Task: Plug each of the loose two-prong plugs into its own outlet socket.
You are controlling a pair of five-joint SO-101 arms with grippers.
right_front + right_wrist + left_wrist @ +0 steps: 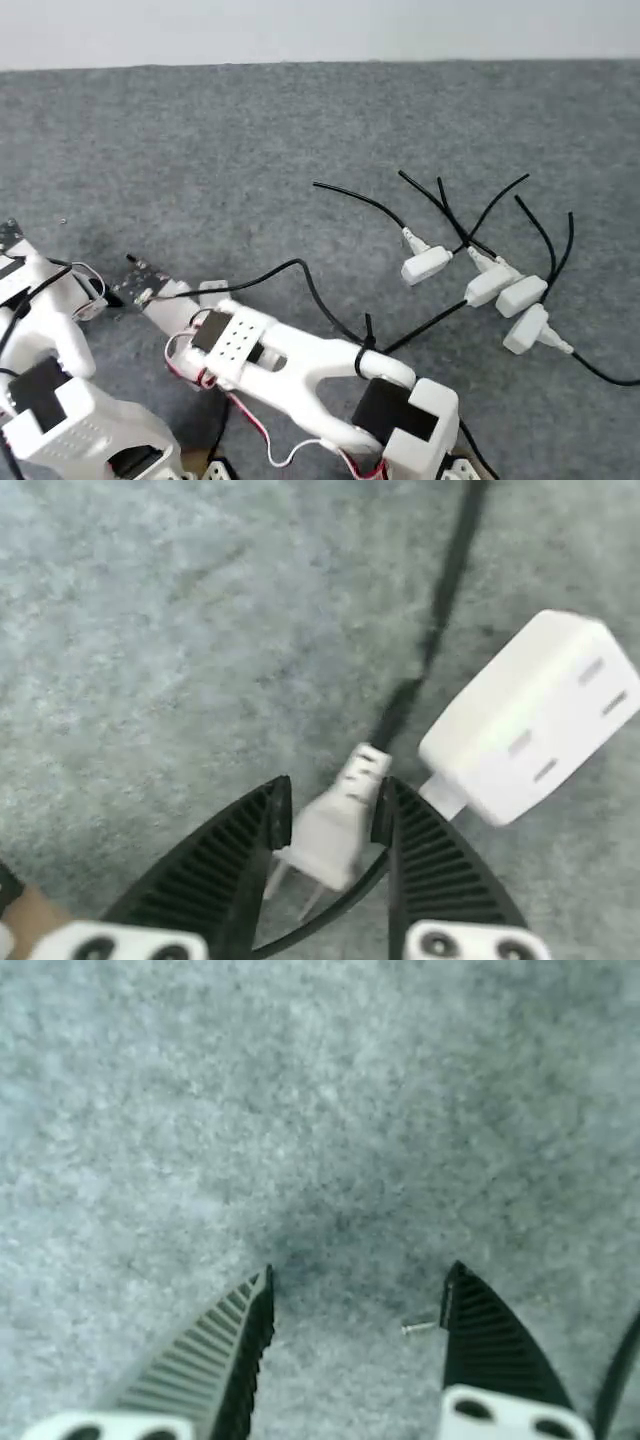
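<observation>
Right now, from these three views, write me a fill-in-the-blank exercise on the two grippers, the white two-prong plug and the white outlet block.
1. The right gripper is closing on a white two-prong plug whose cord is ____.
2. Beside that plug lies a white plastic outlet block whose face shows ____ narrow slots.
3. The left gripper is down at the grey felt table with its jaws ____.
Missing words: black; four; open.

White arms (300, 365) with black motors (385, 408), red-white wires (255, 425), ribbed black claw fingers (225, 1355).
</observation>
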